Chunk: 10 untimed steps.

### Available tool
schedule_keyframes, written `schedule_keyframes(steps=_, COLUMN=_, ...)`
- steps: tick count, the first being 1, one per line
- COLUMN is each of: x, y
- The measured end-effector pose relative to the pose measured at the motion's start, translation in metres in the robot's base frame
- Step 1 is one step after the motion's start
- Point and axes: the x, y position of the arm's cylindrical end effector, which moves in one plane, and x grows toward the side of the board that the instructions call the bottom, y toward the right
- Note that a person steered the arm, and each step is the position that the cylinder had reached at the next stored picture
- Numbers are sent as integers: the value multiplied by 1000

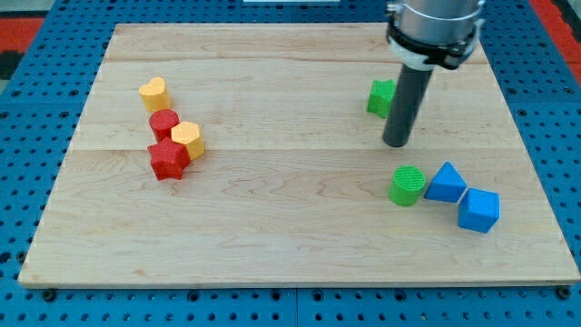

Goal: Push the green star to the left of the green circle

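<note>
While the rod stands upright over the wooden board (272, 195), my tip (396, 143) rests just below and to the view's right of the green star (380, 96), which the rod partly hides. There is no pincer on this arm, only the rod. The green circle (408, 185) sits lower, beside a blue triangle (446, 183) and a blue cube (478, 211). Far left cluster a yellow heart (155, 93), red cylinder (163, 122), yellow hexagon (188, 138) and red star (168, 160).

Lab: blue pegboard (27, 182) (perforated bench)
</note>
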Motion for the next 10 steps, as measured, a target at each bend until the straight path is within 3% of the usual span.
schedule_keyframes(steps=1, x=47, y=-6)
schedule_keyframes(steps=2, x=64, y=34)
schedule_keyframes(steps=3, x=44, y=-16)
schedule_keyframes(steps=4, x=-7, y=-72)
schedule_keyframes(steps=6, x=-112, y=-65)
schedule_keyframes(steps=7, x=-129, y=4)
schedule_keyframes(steps=8, x=-74, y=36)
schedule_keyframes(steps=9, x=-53, y=33)
schedule_keyframes(steps=10, x=-78, y=27)
